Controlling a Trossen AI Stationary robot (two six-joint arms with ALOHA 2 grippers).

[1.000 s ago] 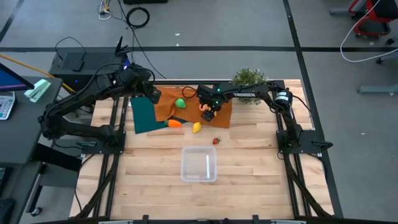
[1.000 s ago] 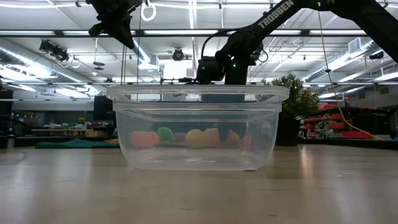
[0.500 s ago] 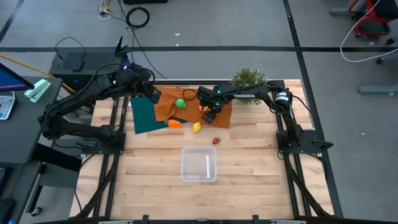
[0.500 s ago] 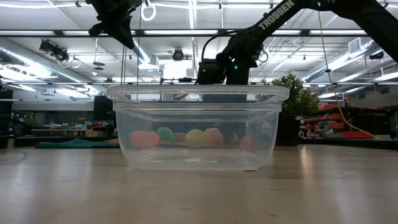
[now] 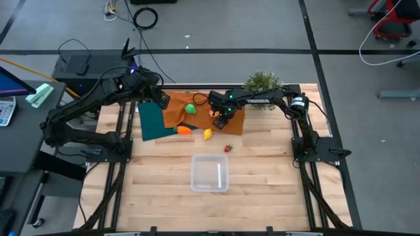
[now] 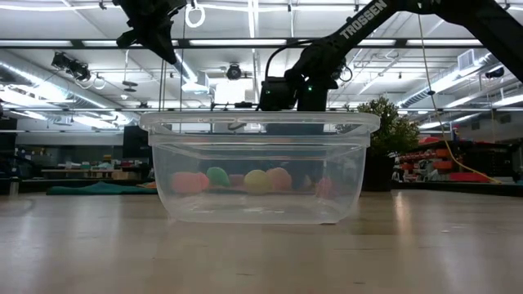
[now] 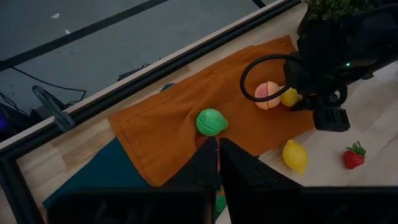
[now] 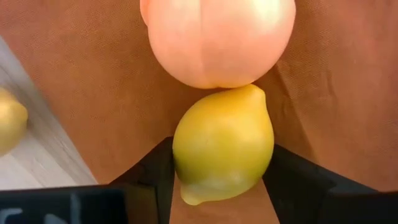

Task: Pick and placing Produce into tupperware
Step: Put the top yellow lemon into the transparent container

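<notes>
My right gripper [image 5: 220,122] is low over the orange cloth [image 5: 197,118], with its fingers on either side of a yellow lemon [image 8: 222,146]. That lemon lies on the cloth against the pale reddish apple [image 8: 217,37]. The green round one [image 5: 189,109] also sits on the cloth. The carrot [image 5: 185,130], the second lemon [image 5: 207,134] and the strawberry [image 5: 228,148] lie toward the near side. The clear tupperware [image 5: 194,172] stands nearer still. My left gripper [image 7: 217,163] hangs shut above the cloths' left part. My right gripper has the lemon's sides [image 8: 183,155] between its two fingers [image 8: 149,180], one on each flank. It comes from above, pointing down. The lemon still rests on the orange cloth, its tip touching the apple.
A teal cloth [image 5: 151,121] lies under the orange one's left end. A bushy potted plant [image 5: 262,82] stands at the far right, close behind my right arm. Bare wood surrounds the tupperware.
My right gripper has eased down a little over the lemon beside the apple. In the low view that lemon is now mostly covered.
</notes>
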